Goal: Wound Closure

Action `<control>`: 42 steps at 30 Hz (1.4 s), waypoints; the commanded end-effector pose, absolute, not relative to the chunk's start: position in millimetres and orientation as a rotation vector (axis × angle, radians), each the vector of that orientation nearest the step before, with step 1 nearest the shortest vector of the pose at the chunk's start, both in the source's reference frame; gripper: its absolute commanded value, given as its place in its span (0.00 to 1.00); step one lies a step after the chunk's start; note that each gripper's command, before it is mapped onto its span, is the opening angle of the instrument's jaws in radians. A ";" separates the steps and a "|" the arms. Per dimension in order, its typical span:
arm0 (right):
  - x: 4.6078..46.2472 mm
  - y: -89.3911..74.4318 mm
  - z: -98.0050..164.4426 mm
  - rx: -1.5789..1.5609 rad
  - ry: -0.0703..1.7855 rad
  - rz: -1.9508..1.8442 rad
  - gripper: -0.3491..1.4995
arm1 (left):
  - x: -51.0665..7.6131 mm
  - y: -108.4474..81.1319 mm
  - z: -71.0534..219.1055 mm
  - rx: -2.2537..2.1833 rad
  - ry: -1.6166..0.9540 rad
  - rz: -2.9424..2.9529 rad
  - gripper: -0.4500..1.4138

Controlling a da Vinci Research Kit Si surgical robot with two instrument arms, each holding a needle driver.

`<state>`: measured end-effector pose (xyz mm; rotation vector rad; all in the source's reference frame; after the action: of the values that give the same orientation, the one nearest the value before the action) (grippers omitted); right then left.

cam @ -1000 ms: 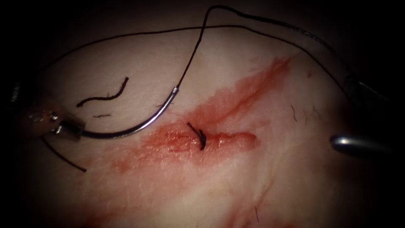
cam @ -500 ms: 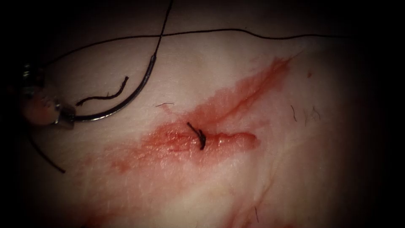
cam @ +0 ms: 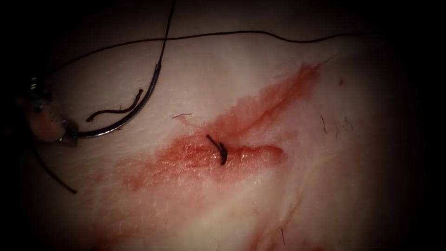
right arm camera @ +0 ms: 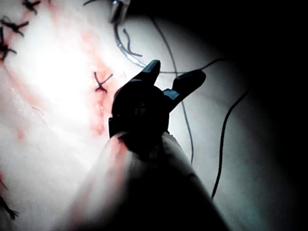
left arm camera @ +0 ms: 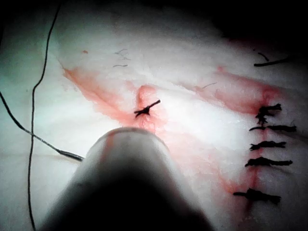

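One needle (cam: 134, 111) clamped near its tip end in my left pincer (cam: 65, 135), lying free on tissue (cam: 278, 200) left of the cut (cam: 241, 151), thread (cam: 260, 35) trailing. Right pincer (right arm camera: 173, 82) apart, holds nothing.

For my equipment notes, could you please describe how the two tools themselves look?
The left arm's tool has small, shiny silver metal jaws on a pale, pinkish wrist piece. The right arm's tool has two dark, tapered jaws on a dark, blocky wrist, mounted on a smooth, rounded, pale shaft smeared with red fluid.
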<state>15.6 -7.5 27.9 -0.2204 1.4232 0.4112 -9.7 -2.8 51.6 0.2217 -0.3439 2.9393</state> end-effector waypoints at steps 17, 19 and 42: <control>25.7 -12.0 36.5 -0.044 1.265 0.989 0.69 | -20.5 -3.4 45.3 0.334 0.222 2.815 0.00; 26.1 -11.5 38.1 -0.085 1.245 1.021 0.70 | -21.4 -4.0 44.8 0.364 0.286 2.818 0.00; 28.0 -13.3 41.2 0.201 1.146 1.441 0.43 | -25.1 -6.4 48.8 0.689 0.702 2.966 0.00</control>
<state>27.0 -13.5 41.1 0.2039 1.1423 1.4454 -24.8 -6.8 48.5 0.6972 0.7160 2.9735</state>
